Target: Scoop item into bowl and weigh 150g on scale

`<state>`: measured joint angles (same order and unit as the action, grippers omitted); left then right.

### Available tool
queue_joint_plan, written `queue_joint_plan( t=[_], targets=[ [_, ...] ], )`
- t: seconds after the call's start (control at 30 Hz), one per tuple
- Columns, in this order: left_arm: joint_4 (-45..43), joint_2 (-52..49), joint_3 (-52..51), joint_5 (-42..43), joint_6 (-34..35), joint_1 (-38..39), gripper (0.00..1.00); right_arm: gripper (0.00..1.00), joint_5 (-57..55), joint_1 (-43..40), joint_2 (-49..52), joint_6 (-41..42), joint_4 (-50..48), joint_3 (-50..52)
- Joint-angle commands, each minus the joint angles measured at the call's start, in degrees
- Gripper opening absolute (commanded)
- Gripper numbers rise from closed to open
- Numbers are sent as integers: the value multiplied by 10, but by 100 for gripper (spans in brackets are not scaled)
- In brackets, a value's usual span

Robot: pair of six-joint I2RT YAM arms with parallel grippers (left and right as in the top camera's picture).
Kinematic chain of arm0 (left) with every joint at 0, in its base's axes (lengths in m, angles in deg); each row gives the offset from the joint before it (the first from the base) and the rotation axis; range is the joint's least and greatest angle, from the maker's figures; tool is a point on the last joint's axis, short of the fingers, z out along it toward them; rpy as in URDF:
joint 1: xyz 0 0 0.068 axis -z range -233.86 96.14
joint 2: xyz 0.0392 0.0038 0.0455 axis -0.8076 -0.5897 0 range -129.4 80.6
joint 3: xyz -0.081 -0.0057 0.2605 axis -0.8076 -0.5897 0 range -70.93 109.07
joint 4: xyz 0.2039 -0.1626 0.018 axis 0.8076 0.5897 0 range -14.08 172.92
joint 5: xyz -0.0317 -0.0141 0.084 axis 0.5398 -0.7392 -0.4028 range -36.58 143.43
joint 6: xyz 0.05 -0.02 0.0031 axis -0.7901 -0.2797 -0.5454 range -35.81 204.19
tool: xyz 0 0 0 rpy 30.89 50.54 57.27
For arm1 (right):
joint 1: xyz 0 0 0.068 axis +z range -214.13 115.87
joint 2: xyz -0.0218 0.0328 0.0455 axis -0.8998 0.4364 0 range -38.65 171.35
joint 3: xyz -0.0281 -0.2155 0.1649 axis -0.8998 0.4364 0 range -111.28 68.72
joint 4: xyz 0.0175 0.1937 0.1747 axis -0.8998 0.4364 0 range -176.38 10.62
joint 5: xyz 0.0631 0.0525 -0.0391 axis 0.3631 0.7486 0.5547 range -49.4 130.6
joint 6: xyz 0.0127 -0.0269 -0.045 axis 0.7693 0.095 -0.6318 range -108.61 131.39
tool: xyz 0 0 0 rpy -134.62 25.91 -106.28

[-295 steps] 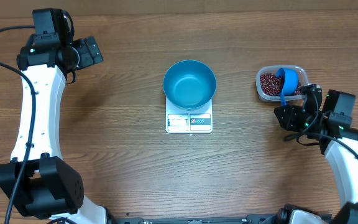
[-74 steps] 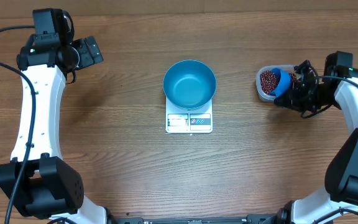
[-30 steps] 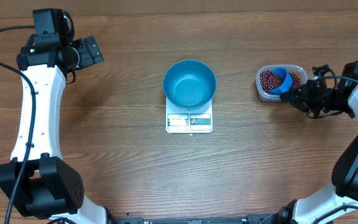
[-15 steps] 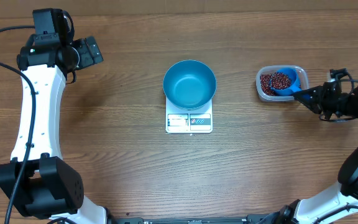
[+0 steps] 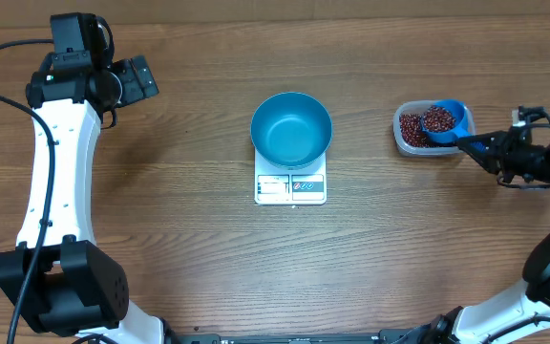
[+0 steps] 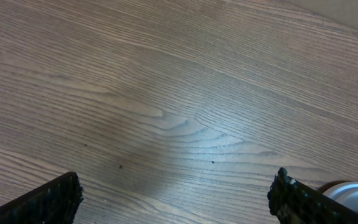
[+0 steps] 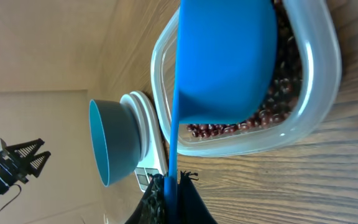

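**Right gripper clamped on a loaded scoop over the tub; left gripper spread wide and holding nothing**

The right gripper (image 5: 486,148) sits at the right edge of the table (image 5: 160,239), with its jaws closed tight on the thin handle of a small blue scoop (image 5: 445,121). In the right wrist view, the dark fingers (image 7: 157,198) pinch the handle at the bottom edge. The handle runs straight up from them to the scoop's cup (image 7: 225,59), which is seen from below.

From overhead, the cup is heaped with red-brown beans (image 5: 437,118). It sits over the right part of a clear plastic tub (image 5: 398,136). More beans lie in the tub to the left of the scoop, and in the wrist view they show inside the tub's rim beside and below the cup. Whether the scoop rests on the beans or is clear of them cannot be told.

The blue bowl (image 5: 291,128) stands on the white scale (image 5: 290,187) at the middle of the table, well apart from the tub. Its inside shows plain blue. The wrist camera sees both beyond the tub, the bowl (image 7: 109,143) sitting on the scale (image 7: 146,134).

The left gripper (image 5: 141,78) is at the far left rear of the table with its jaws fully parted. In its own camera, the two fingertips (image 6: 50,199) stand at opposite lower corners, with only wood grain between them and nothing in their grasp.
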<state>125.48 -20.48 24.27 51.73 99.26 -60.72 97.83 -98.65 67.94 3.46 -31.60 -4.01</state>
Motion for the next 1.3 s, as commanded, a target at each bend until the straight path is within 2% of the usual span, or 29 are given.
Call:
queue_joint_plan(
  t=[0.0,1.27],
  targets=[
    [-1,-5,4,2,2,5,100,3,38,-10,3,-16,1,0],
    [-1,-5,4,2,2,5,100,3,179,-12,3,-31,9,-16]
  ],
)
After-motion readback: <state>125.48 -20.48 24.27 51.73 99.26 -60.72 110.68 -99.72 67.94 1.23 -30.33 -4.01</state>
